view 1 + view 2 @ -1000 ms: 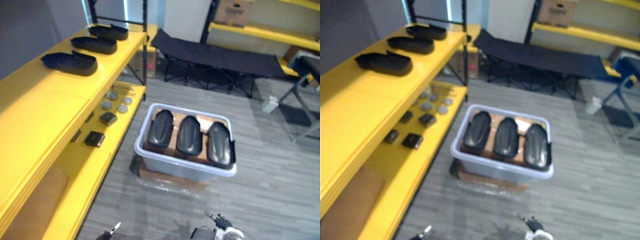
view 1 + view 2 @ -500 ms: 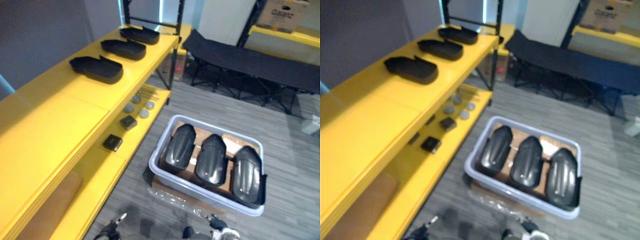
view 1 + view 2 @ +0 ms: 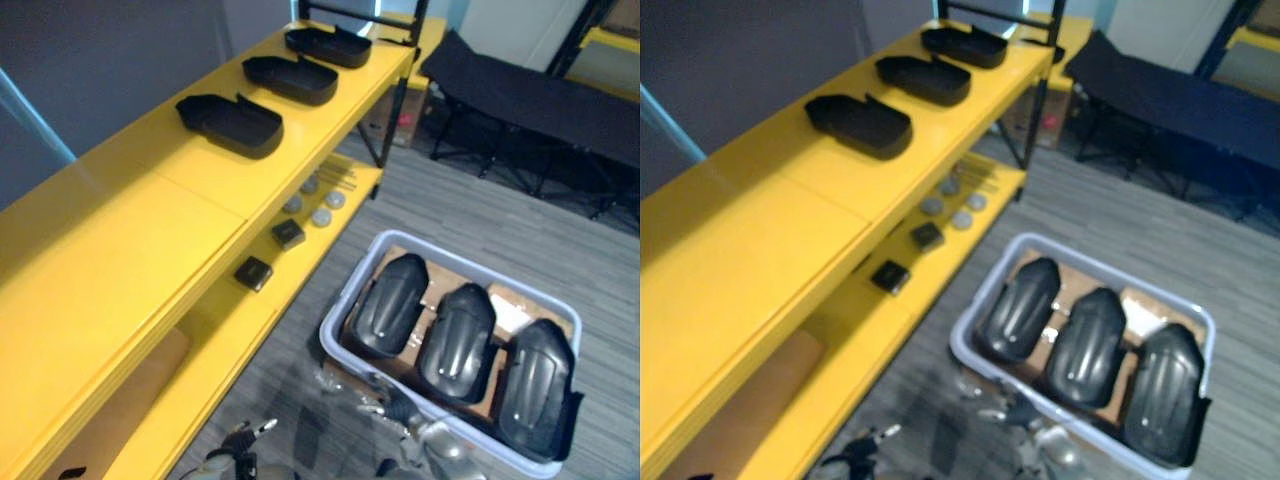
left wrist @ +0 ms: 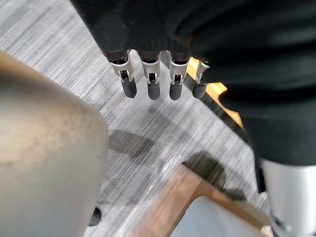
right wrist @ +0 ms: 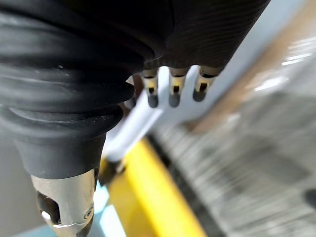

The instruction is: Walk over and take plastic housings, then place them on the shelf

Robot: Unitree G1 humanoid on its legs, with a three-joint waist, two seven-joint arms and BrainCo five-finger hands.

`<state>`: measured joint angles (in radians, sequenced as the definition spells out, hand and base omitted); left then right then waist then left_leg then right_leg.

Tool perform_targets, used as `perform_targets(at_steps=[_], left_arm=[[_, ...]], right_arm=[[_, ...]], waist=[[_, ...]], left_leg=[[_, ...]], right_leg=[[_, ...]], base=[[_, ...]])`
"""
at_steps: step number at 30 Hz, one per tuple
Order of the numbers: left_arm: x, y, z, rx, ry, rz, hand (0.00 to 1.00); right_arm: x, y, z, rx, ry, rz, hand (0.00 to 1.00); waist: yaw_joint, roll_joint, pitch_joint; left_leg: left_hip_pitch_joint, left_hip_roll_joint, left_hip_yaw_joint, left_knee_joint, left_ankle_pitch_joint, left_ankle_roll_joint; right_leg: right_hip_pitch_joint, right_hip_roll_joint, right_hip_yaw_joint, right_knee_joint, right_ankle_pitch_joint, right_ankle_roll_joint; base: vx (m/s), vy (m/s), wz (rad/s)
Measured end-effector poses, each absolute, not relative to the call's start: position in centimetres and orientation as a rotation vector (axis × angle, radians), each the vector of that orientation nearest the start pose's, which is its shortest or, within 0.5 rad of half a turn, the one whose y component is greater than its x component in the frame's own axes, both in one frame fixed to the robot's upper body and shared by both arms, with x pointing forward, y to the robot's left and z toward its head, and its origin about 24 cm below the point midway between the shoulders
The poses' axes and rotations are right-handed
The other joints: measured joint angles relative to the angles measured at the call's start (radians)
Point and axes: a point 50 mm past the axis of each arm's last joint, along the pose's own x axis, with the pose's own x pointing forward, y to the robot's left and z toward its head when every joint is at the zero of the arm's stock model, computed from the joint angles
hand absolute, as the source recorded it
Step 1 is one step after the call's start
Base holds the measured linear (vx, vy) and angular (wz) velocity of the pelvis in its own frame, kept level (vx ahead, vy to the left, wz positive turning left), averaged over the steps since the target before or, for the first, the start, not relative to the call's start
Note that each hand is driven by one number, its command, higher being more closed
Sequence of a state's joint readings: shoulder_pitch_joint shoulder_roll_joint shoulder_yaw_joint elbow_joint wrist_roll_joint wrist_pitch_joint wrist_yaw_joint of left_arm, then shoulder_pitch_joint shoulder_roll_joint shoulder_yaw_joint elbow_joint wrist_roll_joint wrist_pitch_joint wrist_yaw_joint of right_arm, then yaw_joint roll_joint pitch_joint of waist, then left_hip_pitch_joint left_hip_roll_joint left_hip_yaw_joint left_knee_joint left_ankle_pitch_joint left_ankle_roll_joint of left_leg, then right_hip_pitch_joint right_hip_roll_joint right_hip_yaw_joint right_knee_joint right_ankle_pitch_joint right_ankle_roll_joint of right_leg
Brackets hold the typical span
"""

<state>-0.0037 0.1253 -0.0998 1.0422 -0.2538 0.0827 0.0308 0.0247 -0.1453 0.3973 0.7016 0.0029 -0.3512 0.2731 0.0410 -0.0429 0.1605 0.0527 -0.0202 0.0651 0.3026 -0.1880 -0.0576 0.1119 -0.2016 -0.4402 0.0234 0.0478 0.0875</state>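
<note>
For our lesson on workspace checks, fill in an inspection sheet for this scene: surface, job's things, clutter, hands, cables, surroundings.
Surface: yellow shelf top, three shelved housings in a row, open side up.
Job's things: three binned housings side by side in the grey bin.
Clutter: small black boxes and round discs on the lower shelf.
Hands: left hand and right hand open, holding nothing.
Cables: nothing seen.
Surroundings: grey floor, black folding cot.

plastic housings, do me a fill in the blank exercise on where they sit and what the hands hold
The grey bin holds ___ black housings.
On top of the yellow shelf lie ___ open housings.
The left hand and right hand hold ___.
Missing: three; three; nothing.
</note>
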Motion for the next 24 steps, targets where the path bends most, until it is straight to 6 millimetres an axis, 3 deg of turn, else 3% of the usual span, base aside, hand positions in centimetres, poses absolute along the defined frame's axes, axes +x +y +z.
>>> perform_targets(at_steps=[1, 2, 3, 4, 6, 9, 11, 12, 13, 19, 24], left_arm=[[12.5, 19.2, -15.5, -0.033, 1.115, 0.142, 0.00], [12.7, 19.5, -15.4, -0.022, 1.110, 0.146, 0.00], [12.7, 18.6, -15.5, -0.026, 1.109, 0.123, 0.00], [12.5, 18.7, -15.5, -0.017, 1.113, 0.120, 0.00], [12.3, 19.6, -15.5, 0.005, 1.122, 0.139, 0.00], [12.2, 19.8, -15.5, 0.013, 1.125, 0.148, 0.00], [12.3, 19.8, -15.5, 0.037, 1.121, 0.138, 0.00], [12.3, 19.8, -15.5, 0.028, 1.120, 0.145, 0.00], [12.3, 19.8, -15.5, 0.005, 1.118, 0.160, 0.00], [11.6, 19.6, -15.6, -0.025, 1.116, 0.159, 0.00], [11.1, 19.8, -15.6, -0.057, 1.104, 0.192, 0.00]], right_arm=[[18.2, -9.7, -8.3, -0.137, 0.383, 0.664, 0.00], [18.9, -8.3, -6.6, -0.106, 0.291, 0.707, 0.00], [19.8, -7.8, -4.6, -0.083, 0.192, 0.716, 0.00], [20.4, -7.0, -3.6, -0.060, 0.141, 0.728, 0.00], [22.6, -5.1, 2.1, 0.058, -0.114, 0.725, 0.00], [24.9, -6.3, 7.4, 0.141, -0.332, 0.646, 0.00], [27.1, -9.3, 11.3, 0.198, -0.487, 0.466, 0.00], [27.4, -10.3, 11.9, 0.216, -0.512, 0.418, 0.00], [28.1, -12.5, 12.9, 0.246, -0.552, 0.308, 0.00], [28.3, -18.9, 14.0, 0.200, -0.589, -0.018, 0.00], [26.9, -23.5, 13.6, 0.161, -0.551, -0.326, 0.00]], waist=[[0.000, -0.028, 0.009], [-0.001, -0.026, -0.002], [-0.005, -0.006, -0.016], [0.006, -0.019, -0.018], [0.013, -0.044, -0.025], [0.018, -0.057, -0.034], [0.021, -0.056, -0.034], [0.021, -0.054, -0.032], [0.021, -0.047, -0.027], [-0.005, -0.006, -0.026], [-0.019, -0.007, -0.030]], left_leg=[[-0.040, -0.008, 0.006, 0.054, -0.018, 0.004], [-0.031, 0.013, 0.052, -0.090, -0.015, 0.039], [-0.020, 0.049, 0.044, -0.170, 0.040, 0.022], [-0.009, 0.044, 0.053, -0.189, 0.043, 0.026], [-0.006, 0.036, 0.057, -0.186, 0.044, 0.027], [0.014, 0.039, 0.059, -0.185, 0.044, 0.027], [0.020, 0.042, 0.061, -0.185, 0.044, 0.027], [0.022, 0.044, 0.063, -0.185, 0.044, 0.027], [0.031, 0.050, 0.066, -0.188, 0.044, 0.027], [0.035, 0.067, 0.089, -0.199, 0.048, 0.020], [0.065, 0.084, 0.112, -0.259, 0.078, -0.001]], right_leg=[[0.007, -0.022, 0.000, 0.000, 0.005, 0.002], [0.019, -0.023, 0.006, -0.003, 0.009, 0.008], [0.021, 0.006, 0.005, -0.011, 0.009, 0.014], [0.025, 0.003, 0.007, -0.019, 0.011, 0.014], [0.025, -0.005, 0.015, -0.014, 0.026, 0.014], [0.032, -0.005, 0.043, -0.002, 0.030, 0.009], [0.039, -0.001, 0.054, -0.003, 0.030, 0.008], [0.041, 0.000, 0.059, -0.005, 0.030, 0.008], [0.048, 0.007, 0.061, -0.008, 0.030, 0.008], [0.050, 0.026, 0.066, -0.032, 0.030, 0.008], [0.044, 0.046, 0.088, -0.042, 0.030, 0.008]], base=[[0.02, 0.036, 0.09], [0.06, 0.065, 0.26], [0.06, 0.052, 0.15], [0.08, 0.136, -0.01], [0.05, 0.099, -0.05], [0.04, 0.033, -0.03], [0.00, -0.009, -0.04], [-0.01, -0.039, -0.05], [-0.02, -0.036, -0.06], [-0.03, -0.046, -0.12], [-0.04, -0.051, -0.13]])
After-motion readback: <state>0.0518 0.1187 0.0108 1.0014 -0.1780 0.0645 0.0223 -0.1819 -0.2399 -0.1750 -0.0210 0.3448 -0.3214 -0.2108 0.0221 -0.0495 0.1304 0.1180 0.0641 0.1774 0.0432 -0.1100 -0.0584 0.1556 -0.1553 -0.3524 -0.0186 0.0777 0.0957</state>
